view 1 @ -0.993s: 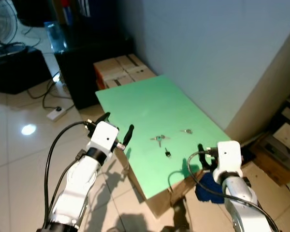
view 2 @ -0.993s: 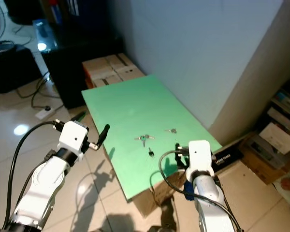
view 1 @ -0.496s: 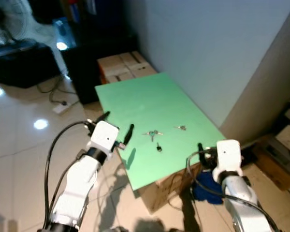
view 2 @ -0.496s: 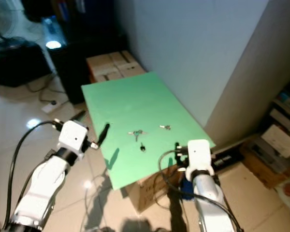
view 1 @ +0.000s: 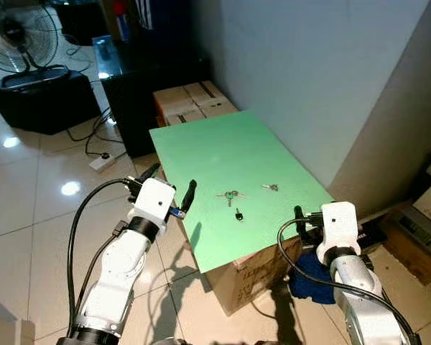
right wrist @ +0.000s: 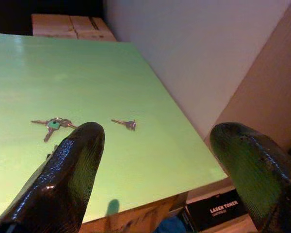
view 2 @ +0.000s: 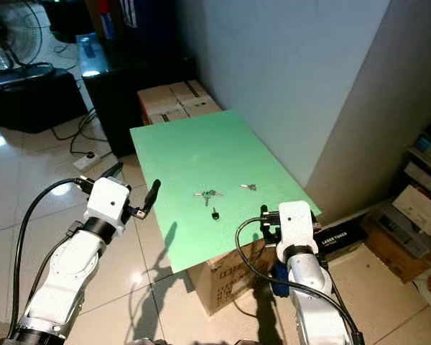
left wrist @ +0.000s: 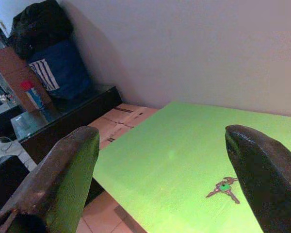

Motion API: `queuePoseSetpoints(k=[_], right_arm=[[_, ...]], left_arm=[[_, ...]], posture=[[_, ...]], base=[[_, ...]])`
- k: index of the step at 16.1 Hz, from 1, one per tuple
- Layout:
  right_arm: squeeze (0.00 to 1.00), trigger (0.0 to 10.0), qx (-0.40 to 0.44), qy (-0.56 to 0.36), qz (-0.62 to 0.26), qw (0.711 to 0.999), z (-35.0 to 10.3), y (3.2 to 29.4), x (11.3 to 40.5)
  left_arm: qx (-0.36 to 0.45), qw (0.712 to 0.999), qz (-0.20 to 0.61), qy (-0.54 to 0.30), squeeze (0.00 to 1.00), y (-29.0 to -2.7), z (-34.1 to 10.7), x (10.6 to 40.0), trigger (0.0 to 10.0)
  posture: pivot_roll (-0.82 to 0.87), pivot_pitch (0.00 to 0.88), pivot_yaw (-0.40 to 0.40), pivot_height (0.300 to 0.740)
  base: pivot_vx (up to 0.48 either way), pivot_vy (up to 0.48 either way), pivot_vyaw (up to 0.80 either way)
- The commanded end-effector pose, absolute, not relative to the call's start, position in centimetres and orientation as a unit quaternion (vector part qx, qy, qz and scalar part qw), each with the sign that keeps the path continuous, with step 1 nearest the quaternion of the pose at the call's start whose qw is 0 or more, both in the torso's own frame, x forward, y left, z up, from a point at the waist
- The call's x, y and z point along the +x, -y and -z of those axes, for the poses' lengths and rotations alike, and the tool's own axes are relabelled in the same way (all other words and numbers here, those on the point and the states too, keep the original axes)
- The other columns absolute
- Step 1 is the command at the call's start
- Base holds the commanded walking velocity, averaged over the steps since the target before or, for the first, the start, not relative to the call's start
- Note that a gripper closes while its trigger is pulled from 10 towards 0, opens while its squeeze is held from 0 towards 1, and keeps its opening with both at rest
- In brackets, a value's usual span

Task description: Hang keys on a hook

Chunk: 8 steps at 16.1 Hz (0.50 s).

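Glossy pale floor tiles (view 1: pixel 29 215) surround a green board (view 1: pixel 233 180) that lies on top of a cardboard box (view 1: pixel 255 277), pushed against a grey wall (view 1: pixel 309 72). You have three lots of keys on that board. A bunch of keys (view 1: pixel 230 195) with a green tag sits near the middle of the board, a small black-headed key (view 1: pixel 238 214) lies just beside it toward the board's near edge, and a single silver key (view 1: pixel 271 187) lies apart from the bunch on the side nearer the wall. None of them is touched by either arm.

Your left gripper (view 1: pixel 169 194) hovers off the board's left edge, over the floor, with its two black fingers spread wide; in the left wrist view the bunch shows between them, well ahead. Your right gripper (view 2: pixel 263 213) hangs at the board's near right corner, above the box edge, and its fingers (right wrist: pixel 72 165) are also wide apart, with the silver key ahead between them.

Beyond the board's far end you can see more cardboard boxes (view 1: pixel 190 100), then a dark cabinet (view 1: pixel 140 86). Further left of that stand a fan (view 1: pixel 18 32) and a black case (view 1: pixel 43 100), with a white power strip (view 1: pixel 100 162) on the tiles. Right of the board, a stack of boxes (view 1: pixel 420 223) sits on the floor.
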State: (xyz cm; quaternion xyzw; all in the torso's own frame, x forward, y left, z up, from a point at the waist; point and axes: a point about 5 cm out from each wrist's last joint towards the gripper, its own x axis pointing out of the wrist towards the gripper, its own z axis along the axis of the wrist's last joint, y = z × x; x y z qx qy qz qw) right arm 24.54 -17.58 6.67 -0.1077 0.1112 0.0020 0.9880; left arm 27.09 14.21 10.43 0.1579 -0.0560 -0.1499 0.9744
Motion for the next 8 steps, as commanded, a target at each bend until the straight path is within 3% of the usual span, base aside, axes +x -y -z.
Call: queuePoseSetpoints(k=[1,8], right_arm=[[0.0,10.0,-0.105,-0.112,0.006,0.988,-6.58,17.74,24.65],[0.0,10.0,-0.094,-0.089,0.005,0.992,-7.25,17.83,24.47]], left_arm=[[0.157,0.975,0.147,0.056,0.0,-14.4,-10.47,27.21,10.0],[0.136,0.977,0.145,0.08,0.0,-14.06,-11.04,26.81,10.0]], posture=[[-0.08,0.034,0.037,0.74],[-0.08,0.047,0.036,0.74]], base=[[0.0,0.0,0.0],[0.0,0.0,0.0]])
